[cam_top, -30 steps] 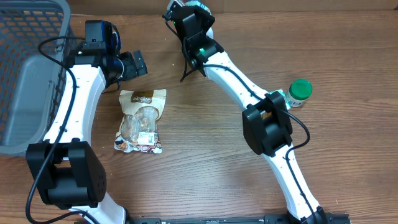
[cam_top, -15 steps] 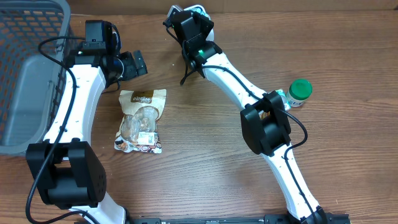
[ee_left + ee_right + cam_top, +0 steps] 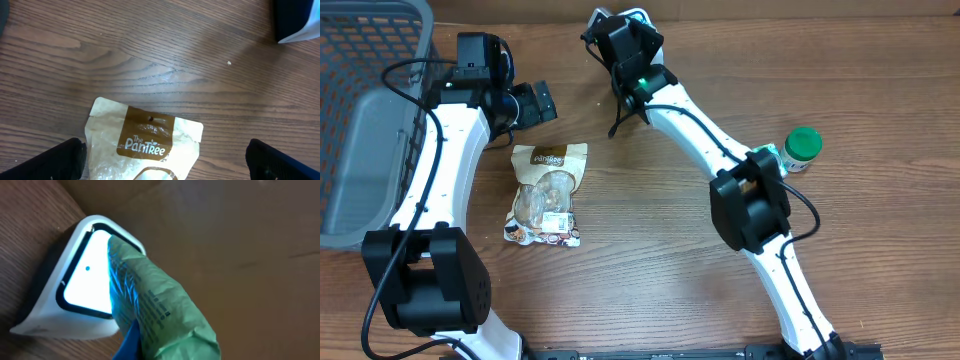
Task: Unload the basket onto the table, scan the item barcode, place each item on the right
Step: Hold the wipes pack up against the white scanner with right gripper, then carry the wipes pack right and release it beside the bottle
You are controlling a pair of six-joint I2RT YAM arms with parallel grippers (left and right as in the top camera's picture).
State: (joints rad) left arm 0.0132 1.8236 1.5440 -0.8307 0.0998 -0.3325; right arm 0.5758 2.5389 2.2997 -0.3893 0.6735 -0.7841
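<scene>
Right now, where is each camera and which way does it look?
Overhead: above the table, looking down at both arms, pouch and basket.
Left wrist: on the left arm, looking down at the pouch's top; open fingers show in the bottom corners.
Right wrist: on the right arm, facing the lit scanner past a green pack; fingers unclear.
Shared: overhead and left wrist both see the pouch.

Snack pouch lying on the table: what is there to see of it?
The snack pouch lies flat on the wooden table, its top end toward the far edge. The top is tan paper with a small hang hole and a brown label reading The PanTree. Below, a clear window shows pale roundish pieces; a white sticker near the lower end is too small to read. Only the table touches it; the open left pincer hangs just beyond its top, apart.
</scene>
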